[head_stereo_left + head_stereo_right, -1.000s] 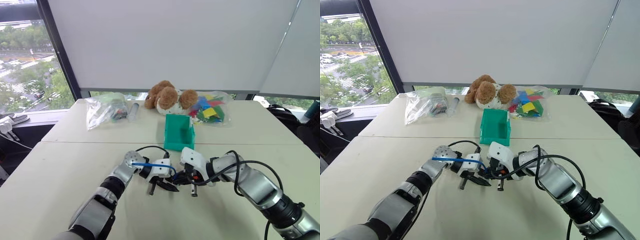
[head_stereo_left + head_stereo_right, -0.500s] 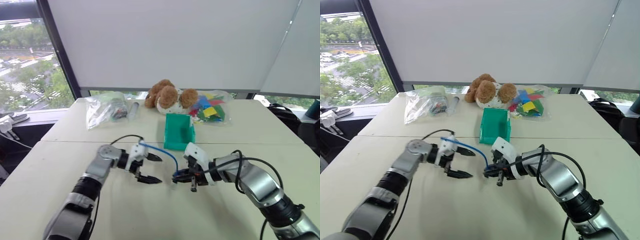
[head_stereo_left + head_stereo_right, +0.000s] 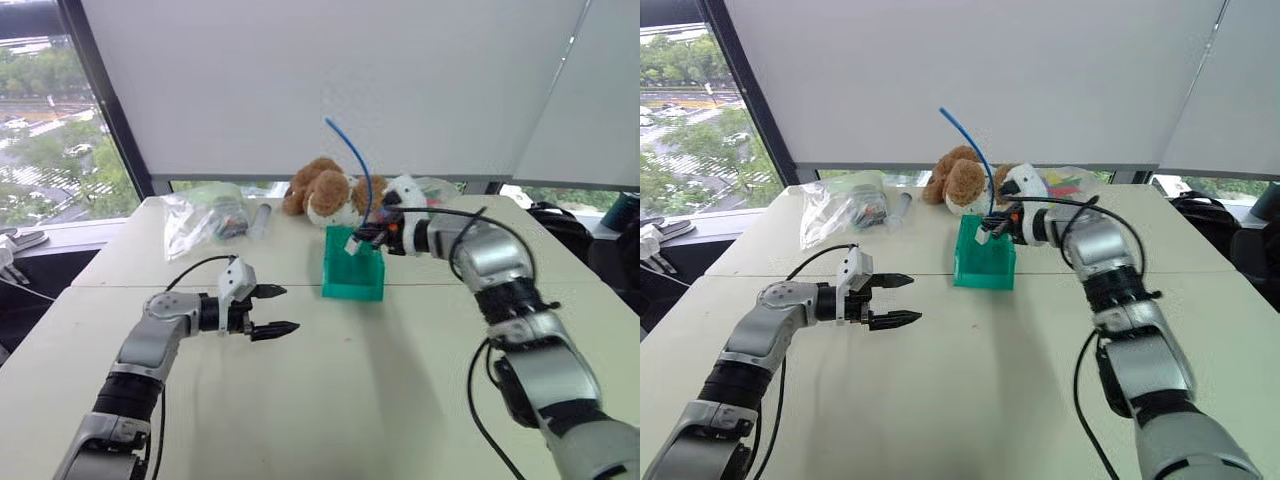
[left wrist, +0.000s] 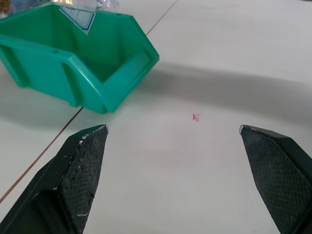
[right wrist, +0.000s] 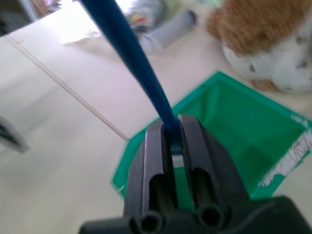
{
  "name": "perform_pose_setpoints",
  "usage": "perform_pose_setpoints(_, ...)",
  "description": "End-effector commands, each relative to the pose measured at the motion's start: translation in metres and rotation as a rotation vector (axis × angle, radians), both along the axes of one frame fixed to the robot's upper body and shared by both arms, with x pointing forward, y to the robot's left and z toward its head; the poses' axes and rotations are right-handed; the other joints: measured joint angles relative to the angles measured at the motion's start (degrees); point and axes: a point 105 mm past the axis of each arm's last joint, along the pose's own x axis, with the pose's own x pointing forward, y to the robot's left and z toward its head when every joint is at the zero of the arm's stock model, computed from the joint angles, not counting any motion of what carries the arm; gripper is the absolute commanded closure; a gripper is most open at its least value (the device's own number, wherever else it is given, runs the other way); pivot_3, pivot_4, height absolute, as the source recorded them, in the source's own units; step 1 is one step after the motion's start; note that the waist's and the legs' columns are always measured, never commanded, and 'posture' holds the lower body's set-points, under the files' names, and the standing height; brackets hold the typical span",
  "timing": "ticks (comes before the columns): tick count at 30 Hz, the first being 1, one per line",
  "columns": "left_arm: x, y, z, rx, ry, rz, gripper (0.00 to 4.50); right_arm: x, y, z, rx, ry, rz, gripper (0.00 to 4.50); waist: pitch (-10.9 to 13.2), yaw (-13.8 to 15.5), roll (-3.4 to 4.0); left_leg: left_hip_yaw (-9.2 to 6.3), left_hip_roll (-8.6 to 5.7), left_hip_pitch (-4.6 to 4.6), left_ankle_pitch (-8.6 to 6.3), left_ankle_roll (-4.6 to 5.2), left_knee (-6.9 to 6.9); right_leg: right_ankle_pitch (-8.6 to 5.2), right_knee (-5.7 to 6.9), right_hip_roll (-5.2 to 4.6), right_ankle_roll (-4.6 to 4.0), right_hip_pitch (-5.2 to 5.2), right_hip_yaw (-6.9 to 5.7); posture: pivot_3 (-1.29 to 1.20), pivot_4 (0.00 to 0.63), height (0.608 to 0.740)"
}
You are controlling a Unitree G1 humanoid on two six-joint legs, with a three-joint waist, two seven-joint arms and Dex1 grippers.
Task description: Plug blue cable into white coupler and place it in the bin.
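Now R gripper [image 3: 368, 232] pinching blue cable [image 3: 352, 163] w/ white coupler [image 3: 352, 243] hanging over bin [image 3: 353, 272]; L gripper [image 3: 273, 310] hovering nearby, jaws gaping wide.

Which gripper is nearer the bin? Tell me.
Right. The right gripper hangs just above the bin, holding the blue cable; the left gripper hovers over the table, off to the bin's side.

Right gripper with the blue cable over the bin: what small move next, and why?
Probably lower slightly and open. The right gripper is shut on the thin blue cable, with the small white coupler hanging over the open teal-green plastic bin; the cable's free end stands upward.
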Motion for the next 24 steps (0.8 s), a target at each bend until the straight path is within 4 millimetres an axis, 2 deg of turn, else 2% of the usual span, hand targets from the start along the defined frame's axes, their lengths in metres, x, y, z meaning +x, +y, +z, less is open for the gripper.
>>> perform_pose_setpoints(1, -0.003, 0.002, 0.016, -0.039, -0.039, 0.022, 0.06, 0.016, 0.005, 0.004, 0.019, -0.018, -0.052, 4.50, 0.0, 0.0, 0.04, 0.00, 0.01, 0.00, 0.01, -0.01, -0.02, 0.00, 0.01, 0.01, 0.00, -0.03, 0.00, 0.00, 0.150, 0.740)
perform_pose_setpoints(3, -0.006, 0.002, 0.019, -0.060, -0.032, 0.029, 0.06, 0.020, 0.008, -0.008, 0.000, 0.001, -0.066, 4.50, 0.0, -0.1, 0.05, 0.00, 0.01, 0.00, 0.01, -0.03, -0.04, 0.00, 0.06, 0.01, 0.00, -0.08, 0.01, 0.00, 0.150, 0.740)
perform_pose_setpoints(6, -0.008, 0.001, 0.024, -0.083, -0.027, 0.040, 0.00, 0.022, 0.010, -0.018, -0.023, 0.020, -0.077, 3.39, 0.0, 0.1, 0.07, 0.00, 0.01, -0.01, 0.04, -0.07, -0.07, 0.00, 0.06, 0.00, 0.00, -0.09, 0.01, 0.00, 0.150, 0.740)
perform_pose_setpoints(8, -0.009, 0.001, 0.025, -0.085, -0.027, 0.043, 0.00, 0.024, 0.011, -0.017, -0.025, 0.013, -0.081, 2.48, 0.1, 0.1, 0.08, -0.01, 0.00, -0.01, 0.05, -0.09, -0.07, 0.00, 0.05, -0.02, 0.00, -0.08, 0.01, 0.00, 0.150, 0.740)
perform_pose_setpoints(9, -0.009, 0.001, 0.026, -0.086, -0.027, 0.045, 0.00, 0.024, 0.011, -0.014, -0.018, 0.007, -0.080, 1.84, 0.1, 0.1, 0.10, 0.00, -0.01, -0.01, 0.05, -0.09, -0.07, 0.00, 0.05, -0.04, 0.00, -0.07, 0.01, 0.00, 0.150, 0.740)
perform_pose_setpoints(12, -0.010, 0.001, 0.027, -0.093, -0.022, 0.054, 0.00, 0.025, 0.008, 0.000, -0.017, -0.033, -0.075, 0.32, 0.1, 0.0, 0.18, 0.00, -0.02, -0.01, 0.06, -0.12, -0.07, 0.00, 0.04, -0.04, 0.00, -0.08, 0.01, 0.00, 0.150, 0.740)
perform_pose_setpoints(13, -0.011, 0.002, 0.027, -0.097, -0.019, 0.058, 0.00, 0.025, 0.006, 0.006, -0.021, -0.050, -0.070, 0.02, 0.1, -0.1, 0.22, 0.00, -0.01, -0.01, 0.06, -0.12, -0.07, 0.00, 0.05, -0.04, 0.00, -0.08, 0.01, 0.00, 0.150, 0.740)
perform_pose_setpoints(16, -0.013, 0.004, 0.026, -0.098, -0.013, 0.069, 0.00, 0.019, -0.005, 0.036, -0.007, -0.111, -0.035, 0.02, 0.2, 0.1, 0.24, -0.01, -0.01, -0.01, 0.06, -0.13, -0.09, 0.00, 0.05, -0.04, 0.00, -0.09, 0.01, 0.00, 0.150, 0.740)
perform_pose_setpoints(19, -0.014, 0.009, 0.028, -0.101, -0.011, 0.087, 0.00, 0.003, -0.018, 0.059, -0.012, -0.158, 0.023, 0.02, 0.2, 0.2, 0.32, -0.01, -0.03, -0.02, 0.06, -0.13, -0.09, 0.00, 0.03, -0.06, 0.00, -0.09, 0.01, 0.00, 0.150, 0.740)
perform_pose_setpoints(21, -0.013, 0.015, 0.031, -0.101, -0.013, 0.105, 0.00, -0.020, -0.033, 0.068, -0.020, -0.188, 0.047, 0.02, 0.2, 0.6, 0.31, -0.04, -0.02, -0.03, 0.06, -0.13, -0.10, 0.00, 0.02, -0.07, 0.00, -0.09, 0.00, 0.00, 0.150, 0.740)
perform_pose_setpoints(24, -0.013, 0.023, 0.034, -0.092, -0.017, 0.123, 0.00, -0.058, -0.052, 0.066, -0.024, -0.190, 0.061, 0.02, 0.2, 0.7, 0.30, -0.09, -0.02, -0.06, 0.05, -0.11, -0.12, 0.00, -0.06, -0.09, 0.00, -0.05, -0.03, 0.00, 0.150, 0.740)
